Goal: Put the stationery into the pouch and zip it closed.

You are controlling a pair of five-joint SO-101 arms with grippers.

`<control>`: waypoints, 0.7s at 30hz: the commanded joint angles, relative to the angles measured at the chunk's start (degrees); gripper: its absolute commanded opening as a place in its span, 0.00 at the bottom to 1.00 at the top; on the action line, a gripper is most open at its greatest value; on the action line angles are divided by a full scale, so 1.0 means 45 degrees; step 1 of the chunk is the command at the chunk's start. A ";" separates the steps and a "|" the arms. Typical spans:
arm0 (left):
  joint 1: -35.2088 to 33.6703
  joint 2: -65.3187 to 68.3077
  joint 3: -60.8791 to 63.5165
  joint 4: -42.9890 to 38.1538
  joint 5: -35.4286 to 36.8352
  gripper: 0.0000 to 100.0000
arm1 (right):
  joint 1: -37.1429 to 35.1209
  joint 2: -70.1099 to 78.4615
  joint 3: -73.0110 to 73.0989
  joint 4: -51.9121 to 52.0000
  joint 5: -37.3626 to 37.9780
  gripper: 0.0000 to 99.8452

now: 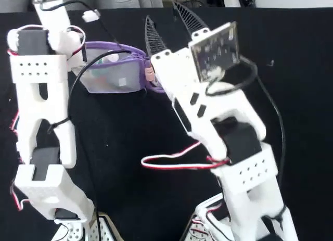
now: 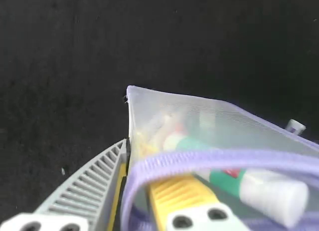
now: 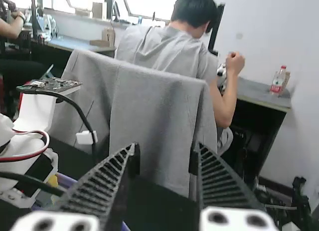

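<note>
Between the fingers of the left claw [image 2: 130, 153] one end wall of the pouch [image 2: 199, 116] is pinched, with the grey finger [image 2: 94, 183] outside the mesh and the yellow finger [image 2: 174, 196] inside it, so this claw is closed on the pouch. The grip is judged to be an anchor: the mouth is held up and steady so that the purple zip [image 2: 209, 158] can be drawn along it. Just beyond the yellow finger, inside the pouch, a glue stick [image 2: 259, 188] and other stationery are seen. The filling therefore seems done, while the zip, parted around the finger, is not yet closed. Near the pouch's far end the right claw [image 1: 162, 17] is raised with its fingers partly open and nothing between them, pointed away across the table [image 1: 291, 69].

The contents and the inside-outside pinch are given by the left wrist view. How close the right claw stands to the pouch's free end is made out from the high view. From the right wrist view the moderate gap between that claw's fingers is confirmed.
</note>
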 commanded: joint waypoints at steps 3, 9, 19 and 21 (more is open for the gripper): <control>0.0010 0.1035 0.0400 0.0098 -0.0078 0.03 | 0.0137 0.1221 -0.2374 0.1680 -0.0137 0.16; -0.0303 0.1153 0.0440 -0.0293 0.0000 0.03 | -0.0664 0.2764 -0.4151 0.3497 -0.0156 0.16; -0.1182 0.1133 0.0361 -0.0645 0.1211 0.03 | -0.1915 0.7121 -0.9192 0.7697 -0.0137 0.16; -0.1162 0.1094 0.0361 -0.0645 0.1250 0.03 | -0.1915 0.8078 -0.9915 0.8010 -0.0137 0.16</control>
